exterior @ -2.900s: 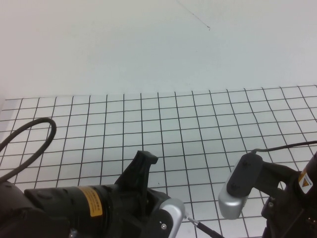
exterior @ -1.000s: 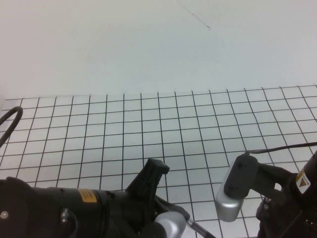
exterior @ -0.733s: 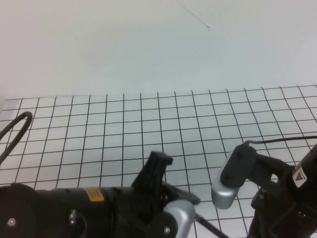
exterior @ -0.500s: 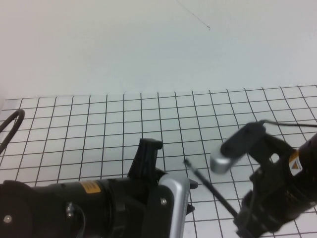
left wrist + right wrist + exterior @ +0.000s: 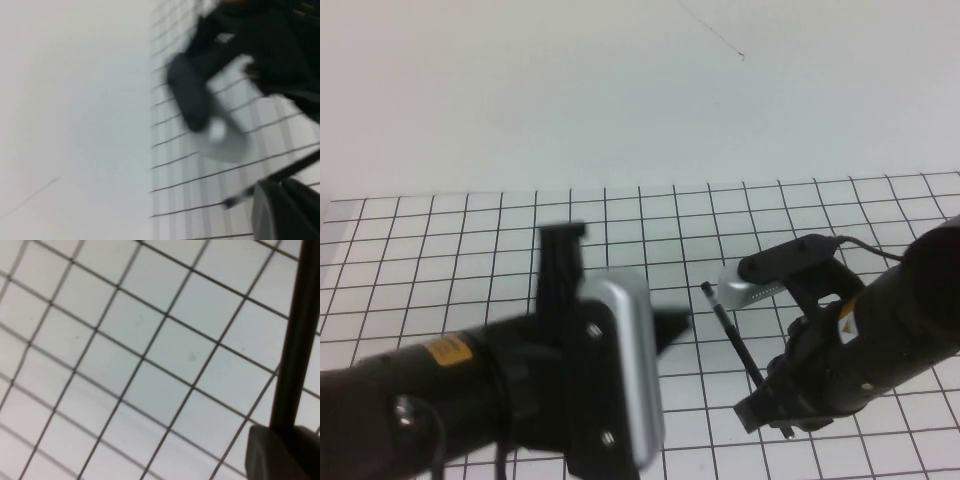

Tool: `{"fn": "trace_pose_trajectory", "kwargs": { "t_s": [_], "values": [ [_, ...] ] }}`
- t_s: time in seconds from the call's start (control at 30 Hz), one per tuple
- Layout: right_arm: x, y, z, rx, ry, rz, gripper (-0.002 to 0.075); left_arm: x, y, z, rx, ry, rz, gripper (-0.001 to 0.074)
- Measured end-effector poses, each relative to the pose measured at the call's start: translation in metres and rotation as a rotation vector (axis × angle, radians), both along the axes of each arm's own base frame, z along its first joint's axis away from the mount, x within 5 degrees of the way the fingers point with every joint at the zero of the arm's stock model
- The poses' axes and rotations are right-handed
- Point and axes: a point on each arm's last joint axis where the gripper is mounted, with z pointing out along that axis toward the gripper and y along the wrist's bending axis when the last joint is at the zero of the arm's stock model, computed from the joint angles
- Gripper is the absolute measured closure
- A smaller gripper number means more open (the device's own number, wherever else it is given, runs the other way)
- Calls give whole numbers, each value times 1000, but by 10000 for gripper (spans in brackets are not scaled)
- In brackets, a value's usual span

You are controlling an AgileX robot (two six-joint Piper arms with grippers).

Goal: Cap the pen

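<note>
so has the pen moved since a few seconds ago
Yes. The pen, held by the right gripper, rose from the bottom edge up across the grid mat. Left gripper alongside.

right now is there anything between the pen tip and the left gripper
Nothing: in the high view only bare grid mat shows between the pen, held up by the right gripper, and the left gripper.

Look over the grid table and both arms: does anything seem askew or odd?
Nothing looks damaged or spilled. The pen is off the table, tilted, shut in the right gripper with its tip bare. The left gripper hovers near that tip; no cap shows.
</note>
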Motion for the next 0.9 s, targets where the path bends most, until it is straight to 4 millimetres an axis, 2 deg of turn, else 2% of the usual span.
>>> {"fn": "trace_pose_trajectory", "kwargs": {
  "t_s": [0.1,0.3,0.57,0.67,0.9],
  "values": [
    [9,5,-15,-2,17,-68,729,3,10,15,-126,-14,119,734],
    [21,15,-46,-7,67,-140,729,6,40,38,-470,140,409,735],
    [27,20,-84,-78,150,-149,729,-2,77,56,-658,151,601,734],
    [29,22,-93,-80,159,-155,729,-10,94,65,-760,168,649,734],
    [34,27,-91,-17,113,-181,712,-26,122,79,-913,153,693,735]
  ]
}}
